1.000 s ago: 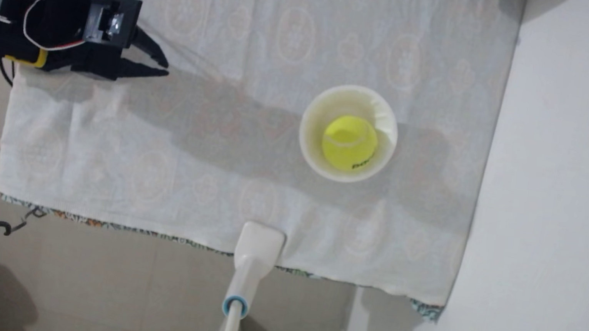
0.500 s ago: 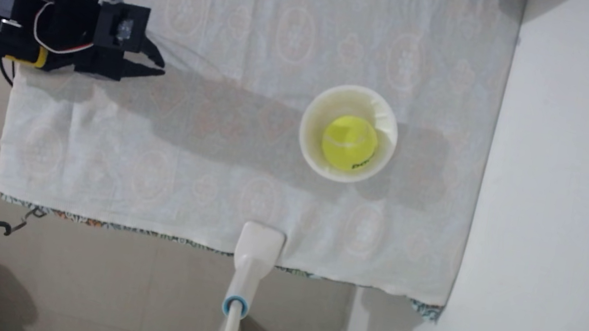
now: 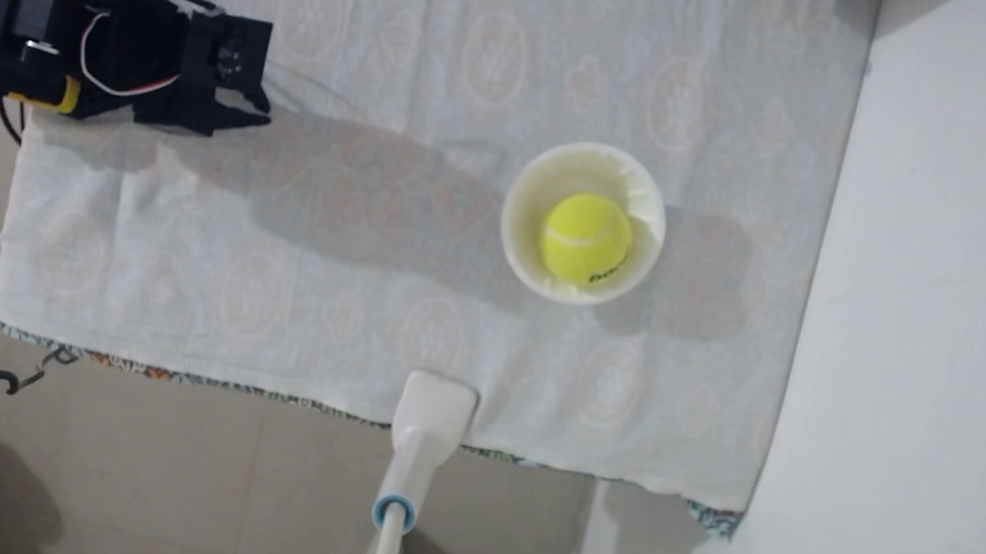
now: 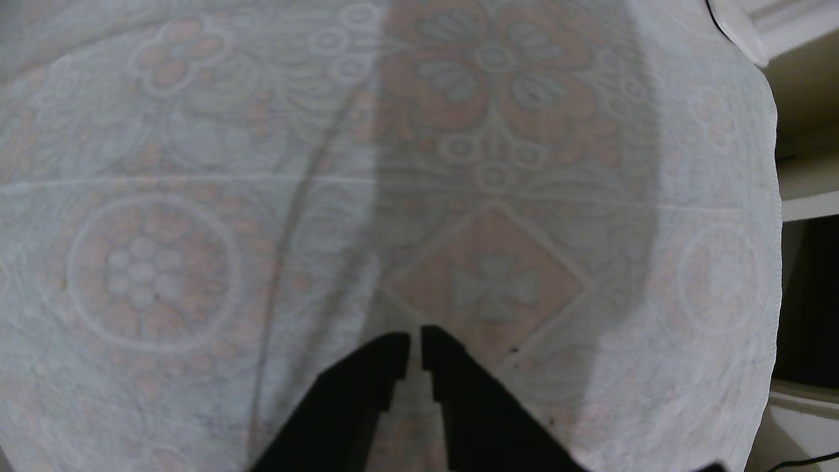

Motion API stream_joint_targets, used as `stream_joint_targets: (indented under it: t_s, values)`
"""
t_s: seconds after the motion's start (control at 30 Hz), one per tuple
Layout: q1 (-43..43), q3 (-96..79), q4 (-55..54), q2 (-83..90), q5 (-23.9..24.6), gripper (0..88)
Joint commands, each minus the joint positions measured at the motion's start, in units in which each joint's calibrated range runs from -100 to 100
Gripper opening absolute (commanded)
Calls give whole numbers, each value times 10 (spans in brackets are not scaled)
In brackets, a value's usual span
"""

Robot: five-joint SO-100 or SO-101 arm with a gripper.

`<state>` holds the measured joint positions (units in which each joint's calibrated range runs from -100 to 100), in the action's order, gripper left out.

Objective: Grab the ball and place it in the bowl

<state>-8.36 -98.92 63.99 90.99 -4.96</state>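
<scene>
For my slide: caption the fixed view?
Ball rests in bowl; tool, nearly shut, sits far left.

From my fixed view, the ball [image 3: 585, 239] sits in the bowl [image 3: 527, 201], near its centre. The bowl rests on the cloth [image 3: 341, 281], right of centre. My arm [image 3: 71, 45] reaches in from the left edge, with the gripper [image 3: 266, 113] over the cloth's left part, well apart from the bowl. A handle [image 3: 433, 420] lies over the cloth's lower edge, below the bowl and a little left. In my wrist view the gripper [image 4: 415, 336] enters from the bottom, above the cloth [image 4: 181, 181].
</scene>
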Motion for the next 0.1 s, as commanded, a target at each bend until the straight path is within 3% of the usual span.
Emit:
stream_joint_targets:
  t_s: [0.0, 0.07]
  values:
    - [-6, -2, -11, 7, -1, 1]
    - [-6, -2, -11, 7, -1, 1]
